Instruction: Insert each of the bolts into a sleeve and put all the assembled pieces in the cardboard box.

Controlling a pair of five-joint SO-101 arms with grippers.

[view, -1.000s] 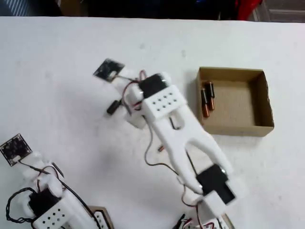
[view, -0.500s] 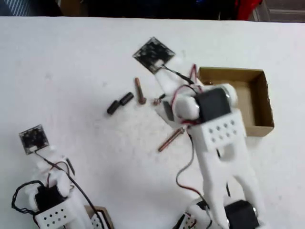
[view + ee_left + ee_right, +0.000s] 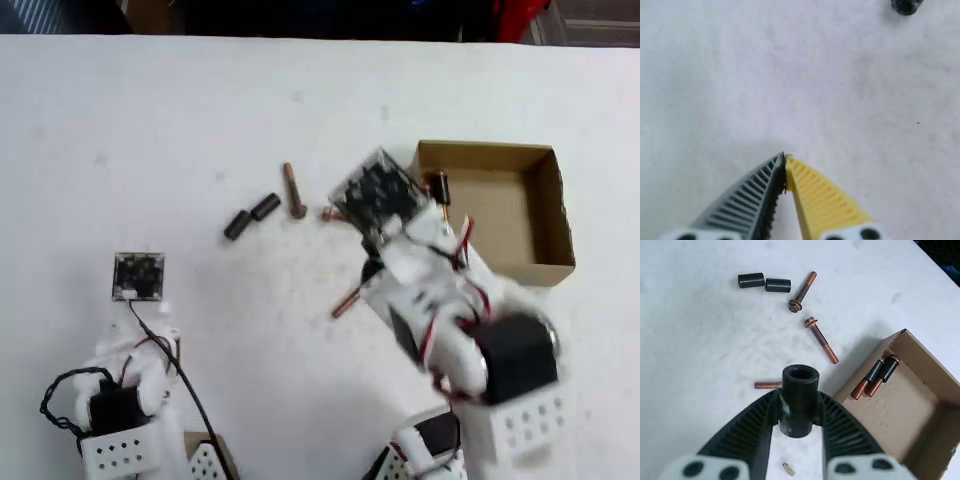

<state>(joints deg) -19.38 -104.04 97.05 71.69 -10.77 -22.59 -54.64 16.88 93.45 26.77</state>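
Bright, even light covers the white table (image 3: 700, 340). The sleeve (image 3: 800, 382) in the right gripper (image 3: 799, 399) shows a dull sheen, and a soft shadow lies ahead of it by the cardboard box (image 3: 905, 415).

no lettering, number, label or sign is legible on the cardboard box (image 3: 500, 270), bolts (image 3: 291, 190), sleeves (image 3: 265, 207) or the white table (image 3: 150, 120).

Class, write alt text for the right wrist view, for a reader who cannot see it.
The right pincer grips a black sleeve above a white table. Beyond lie two loose sleeves and three copper bolts; two sleeved bolts rest in the cardboard box.
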